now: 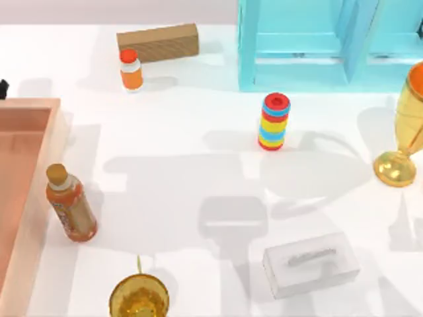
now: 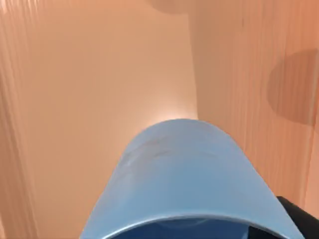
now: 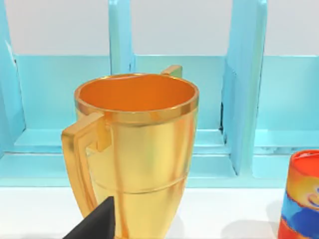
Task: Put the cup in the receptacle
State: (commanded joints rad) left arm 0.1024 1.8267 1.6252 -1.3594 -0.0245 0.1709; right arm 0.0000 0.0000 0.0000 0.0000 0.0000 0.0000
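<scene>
The blue cup sits very close in the left wrist view, its side and rim facing the camera. My left gripper is shut on it, with a dark finger against its side. Under the cup lie the salmon-orange floor and thick wall of the receptacle. In the top view the receptacle lies along the table's left edge. A dark part of my right gripper hangs in front of a golden goblet.
An orange bottle stands just right of the receptacle's wall. A second goblet, a white box, a striped ring stack, a small orange bottle, a cardboard box and the cyan shelf stand around.
</scene>
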